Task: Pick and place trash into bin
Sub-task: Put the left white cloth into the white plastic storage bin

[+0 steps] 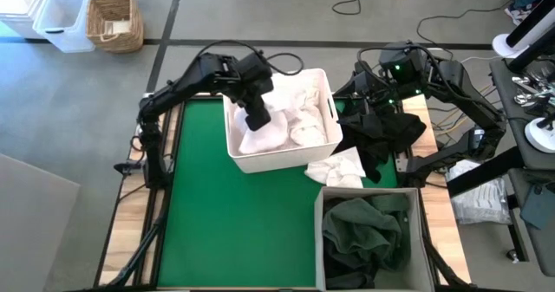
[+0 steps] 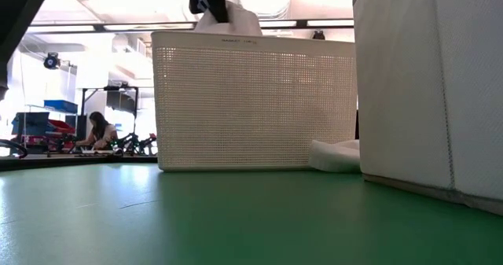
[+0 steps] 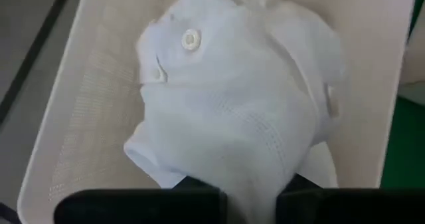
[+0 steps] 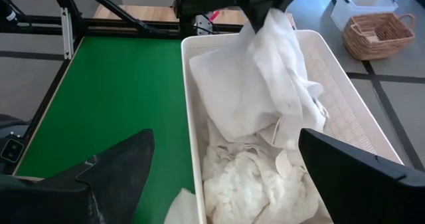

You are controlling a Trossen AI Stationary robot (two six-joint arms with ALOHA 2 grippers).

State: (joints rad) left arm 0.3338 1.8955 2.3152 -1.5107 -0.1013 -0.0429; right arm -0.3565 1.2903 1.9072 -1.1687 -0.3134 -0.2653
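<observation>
A white mesh-walled tub (image 1: 277, 160) (image 2: 251, 100) stands at the far middle of the green mat, with several crumpled white sheets (image 4: 246, 184) lying in it. My left gripper (image 1: 257, 117) (image 2: 211, 1) hangs over the tub's left half, shut on a white cloth with snap buttons (image 3: 232, 98) (image 4: 259, 84). My right gripper (image 4: 232, 184) (image 1: 368, 93) is open just right of the tub and touches nothing. A black garment (image 1: 386, 132) is draped at the table's right. Another white sheet (image 1: 338, 168) (image 2: 334, 156) rests on the mat beside the tub. My left gripper pinches the white cloth by a bunched upper part (image 3: 259, 174) between its two fingers, coming from above and pointing down. The cloth hangs slack below the fingers, and its lower folds (image 4: 239, 124) reach down inside the tub onto the sheets there.
A light fabric bin (image 1: 321, 240) (image 2: 432, 84) at the near right corner holds dark green cloth (image 1: 368, 227). Open green mat (image 1: 225, 231) lies to the left and near side. A wicker basket (image 1: 114, 22) and a clear box (image 1: 62, 19) stand on the floor beyond.
</observation>
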